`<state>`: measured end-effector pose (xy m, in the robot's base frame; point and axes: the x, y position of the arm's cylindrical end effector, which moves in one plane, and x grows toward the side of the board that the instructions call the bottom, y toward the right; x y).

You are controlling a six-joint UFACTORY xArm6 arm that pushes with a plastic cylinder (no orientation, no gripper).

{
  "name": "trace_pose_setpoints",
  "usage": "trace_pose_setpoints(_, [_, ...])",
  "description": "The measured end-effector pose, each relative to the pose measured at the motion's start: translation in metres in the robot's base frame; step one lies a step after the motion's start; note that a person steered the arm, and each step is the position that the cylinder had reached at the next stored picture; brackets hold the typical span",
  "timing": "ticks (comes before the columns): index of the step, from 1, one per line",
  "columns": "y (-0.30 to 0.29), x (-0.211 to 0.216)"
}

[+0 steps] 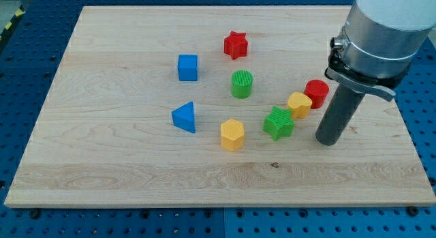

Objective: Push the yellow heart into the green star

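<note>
The yellow heart [299,103] lies on the wooden board at the view's right. The green star [278,123] is just below and left of it, nearly touching it. A red cylinder [317,93] sits against the heart's upper right side. My tip [329,139] rests on the board to the right of the green star and below right of the yellow heart, a short gap from both.
Wooden board [122,163] on a blue perforated base. Red star [236,44] at top centre, green cylinder [242,84] below it, blue cube [188,67] to the left, blue triangle [184,117] and yellow hexagon [232,134] lower down.
</note>
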<state>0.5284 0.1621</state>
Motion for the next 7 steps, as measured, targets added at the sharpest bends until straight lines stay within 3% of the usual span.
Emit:
trace_pose_setpoints(2, [0.0,-0.004])
trace_pose_setpoints(3, [0.0,-0.055])
trace_pose_setpoints(4, [0.0,-0.077])
trace_pose_setpoints(7, [-0.023,-0.059])
